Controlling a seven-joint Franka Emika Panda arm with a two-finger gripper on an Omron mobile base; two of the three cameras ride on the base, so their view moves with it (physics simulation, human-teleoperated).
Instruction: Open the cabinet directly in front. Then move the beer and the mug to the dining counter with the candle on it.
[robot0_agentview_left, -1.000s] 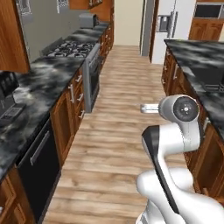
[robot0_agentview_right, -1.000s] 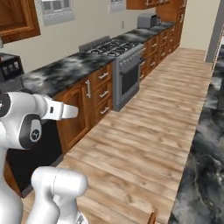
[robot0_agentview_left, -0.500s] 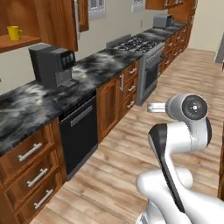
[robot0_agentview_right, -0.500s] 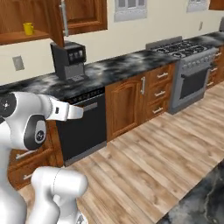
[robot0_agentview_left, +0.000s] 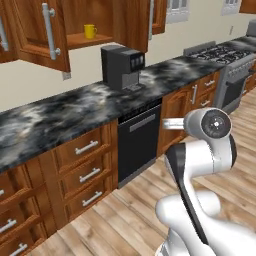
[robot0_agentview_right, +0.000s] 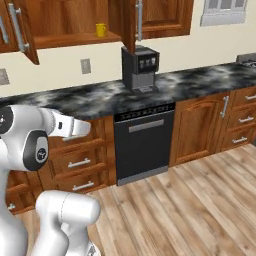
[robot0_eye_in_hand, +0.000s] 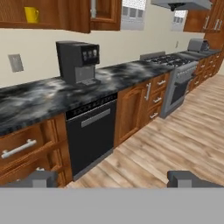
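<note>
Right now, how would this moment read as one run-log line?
cabinet: open | mug: on cabinet shelf | beer: not seen | end effector: open, empty, away from the cabinet | coffee machine: on counter below mug

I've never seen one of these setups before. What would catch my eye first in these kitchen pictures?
Probably the bulky white robot arm looming in the foreground, over the wooden floor. Next, the small yellow mug standing alone on the shelf of the open reddish-brown wall cabinet, bright against the wood. Just right of and below it, a dark coffee machine stands on the black marble counter, above a black dishwasher.
</note>
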